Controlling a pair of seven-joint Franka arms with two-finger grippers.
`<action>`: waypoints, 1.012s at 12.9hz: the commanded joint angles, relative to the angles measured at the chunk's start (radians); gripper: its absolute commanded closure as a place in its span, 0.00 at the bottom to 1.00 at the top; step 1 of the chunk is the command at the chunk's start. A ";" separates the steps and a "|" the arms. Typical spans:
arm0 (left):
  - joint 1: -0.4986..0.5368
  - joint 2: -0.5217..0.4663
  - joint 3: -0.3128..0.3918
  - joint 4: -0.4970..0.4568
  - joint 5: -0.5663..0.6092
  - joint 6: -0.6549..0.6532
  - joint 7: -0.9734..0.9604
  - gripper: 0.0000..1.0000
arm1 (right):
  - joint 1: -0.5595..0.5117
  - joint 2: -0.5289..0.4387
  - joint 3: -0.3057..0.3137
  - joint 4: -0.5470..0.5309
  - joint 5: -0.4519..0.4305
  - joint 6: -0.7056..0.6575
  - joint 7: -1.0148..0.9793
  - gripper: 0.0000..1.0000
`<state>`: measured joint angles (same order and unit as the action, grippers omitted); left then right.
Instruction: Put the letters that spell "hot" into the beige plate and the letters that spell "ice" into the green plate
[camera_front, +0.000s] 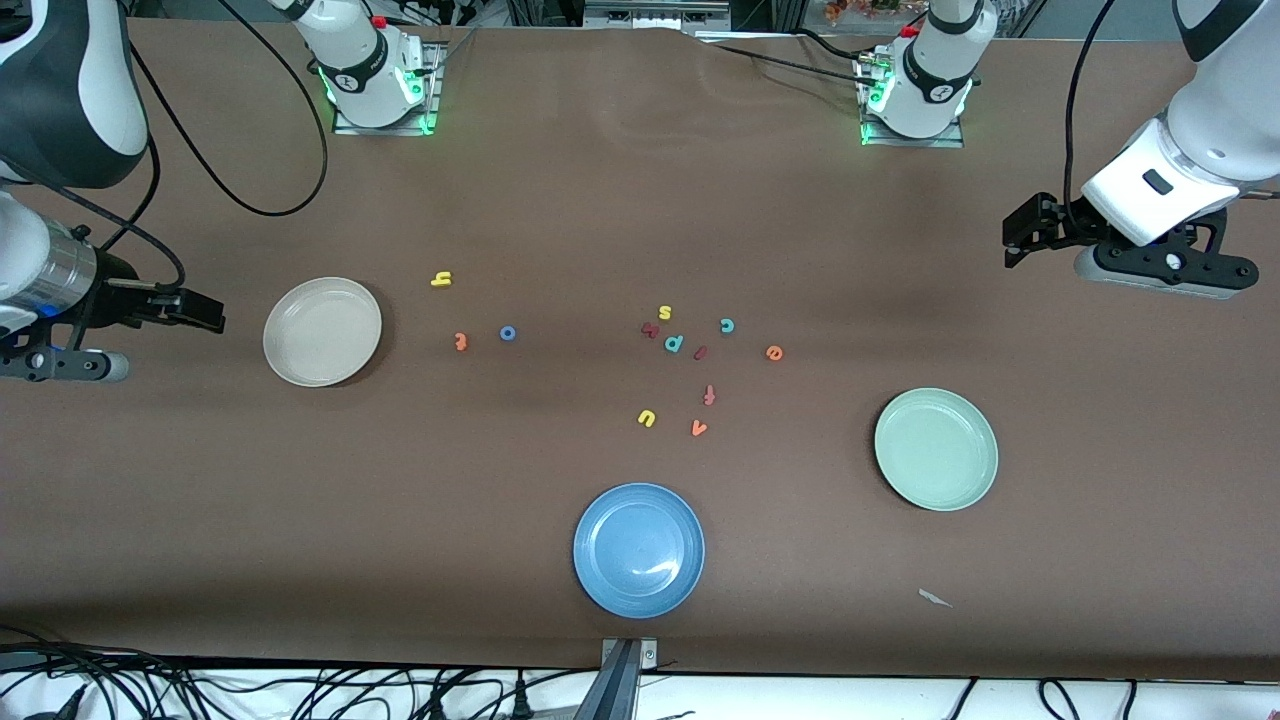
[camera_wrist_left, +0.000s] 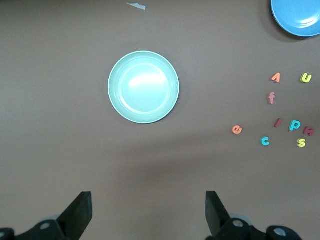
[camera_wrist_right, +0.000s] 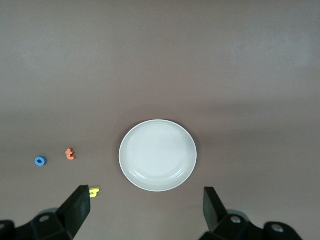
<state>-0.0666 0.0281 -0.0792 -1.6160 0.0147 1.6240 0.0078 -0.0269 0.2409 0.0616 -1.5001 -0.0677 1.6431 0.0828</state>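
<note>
Plates, beige plate (camera_front: 322, 332) and green plate (camera_front: 936, 449), lie bare; left gripper (camera_wrist_left: 146, 212) and right gripper (camera_wrist_right: 144, 210) spread wide.

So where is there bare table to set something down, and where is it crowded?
Bare table lies between the blue plate and the beige plate, and between the green plate and the robots' bases. All three plates hold nothing. Crowded: the letter cluster around the teal p, from the yellow s to the orange v.
</note>
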 joint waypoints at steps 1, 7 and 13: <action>-0.006 0.018 0.003 0.038 0.002 -0.030 0.000 0.00 | -0.016 -0.025 0.014 -0.009 0.015 0.001 0.006 0.00; -0.007 0.018 0.003 0.038 0.002 -0.030 0.000 0.00 | -0.018 -0.031 0.007 -0.002 0.017 -0.011 0.005 0.00; -0.007 0.018 0.003 0.038 0.002 -0.030 -0.002 0.00 | -0.018 -0.031 0.010 -0.009 0.029 -0.040 0.012 0.00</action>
<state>-0.0668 0.0313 -0.0793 -1.6143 0.0147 1.6229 0.0078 -0.0336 0.2236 0.0614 -1.4946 -0.0474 1.6218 0.0835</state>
